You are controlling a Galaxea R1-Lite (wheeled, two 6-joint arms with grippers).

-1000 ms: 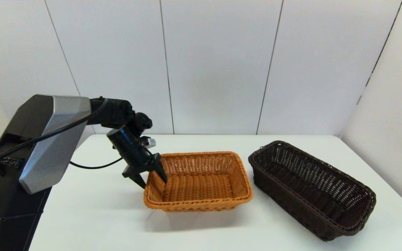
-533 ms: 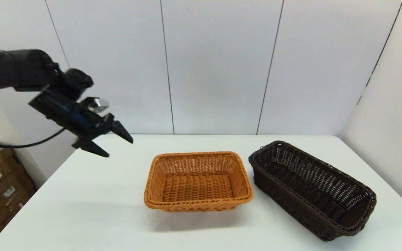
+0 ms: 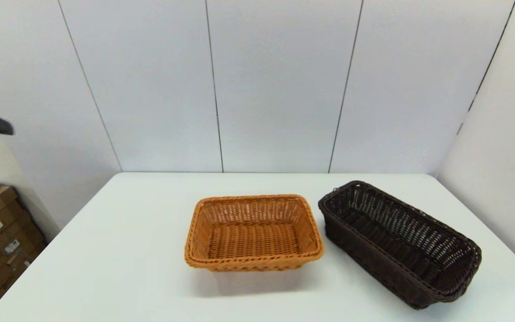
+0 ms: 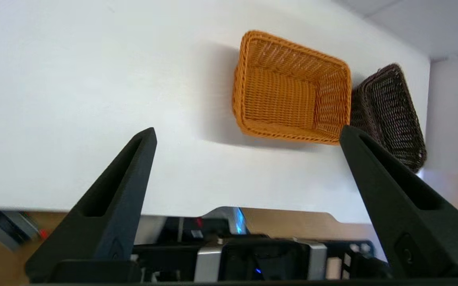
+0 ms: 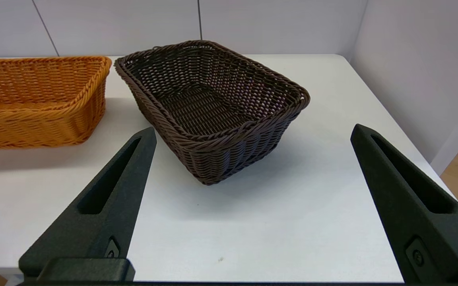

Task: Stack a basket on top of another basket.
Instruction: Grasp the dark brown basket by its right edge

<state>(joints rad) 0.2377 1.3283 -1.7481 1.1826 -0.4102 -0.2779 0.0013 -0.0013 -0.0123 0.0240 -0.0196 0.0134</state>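
The dark brown rectangular wicker basket sits just right of the orange-tan rectangular wicker basket, unstacked. The right gripper hangs spread and empty before the dark basket; the left gripper, also spread, is well away. Pinching only one braided rim could tilt the basket.

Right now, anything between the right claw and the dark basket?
Nothing. Right wrist view shows only bare white table between the open right claw and the dark brown basket.
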